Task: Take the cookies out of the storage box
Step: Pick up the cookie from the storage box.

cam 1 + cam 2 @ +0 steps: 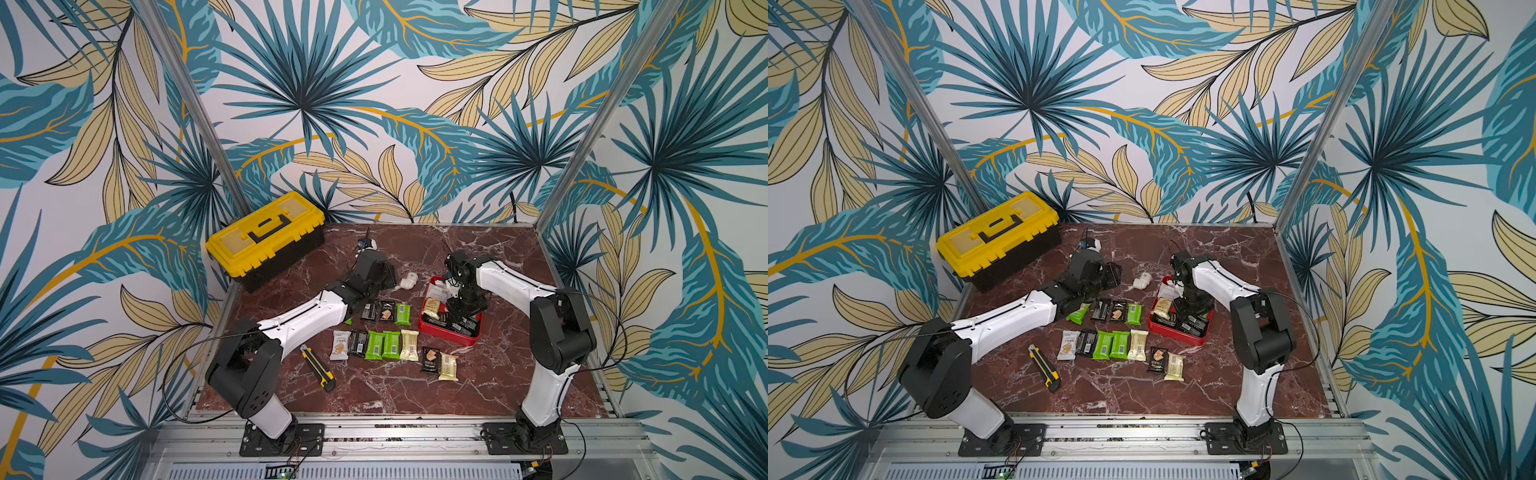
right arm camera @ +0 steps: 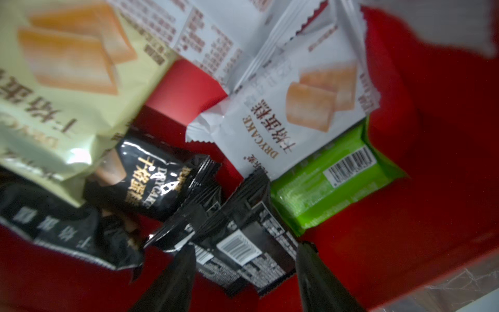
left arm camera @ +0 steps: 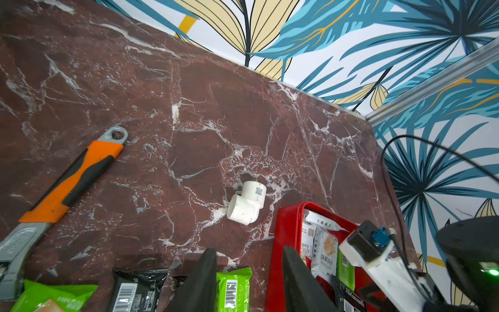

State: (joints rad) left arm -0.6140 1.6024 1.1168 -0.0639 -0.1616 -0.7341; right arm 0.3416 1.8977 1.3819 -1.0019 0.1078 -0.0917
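In both top views we see the storage box [image 1: 452, 337] [image 1: 1177, 333] on the bench [image 1: 507, 257]. The right pincer [image 1: 459, 311] reaches down into it among the packets there. More cookies [image 1: 384, 345] lie on the bench in two rows just left of the storage box. The left pincer [image 1: 390, 277] hangs over the bench left of the box's far corner, near a white pipe elbow [image 1: 408, 280]. A yellow-lidded toolbox [image 1: 266, 241] stands well left of the box, toward the back wall. A utility knife [image 1: 318, 368] lies left of the box, past the nearer row.

In the left wrist view we find the left pincer [image 3: 249, 250] spread, with nothing between its fingers [image 3: 199, 283]. A green packet [image 3: 232, 289] lies on the bench under the gap, just beside the box's red wall [image 3: 286, 229]. The pipe elbow [image 3: 247, 202] lies near the box's corner. An orange-handled wrench [image 3: 67, 183] lies well apart from the box, beyond the elbow.

In the right wrist view the right pincer [image 2: 247, 247] stands spread wide inside the box. It has one finger on either side of a black barcode packet [image 2: 243, 256]. We cannot tell whether the pads press on it. Green, white, cream and black cookies crowd the box's red floor [image 2: 405, 216] around it.
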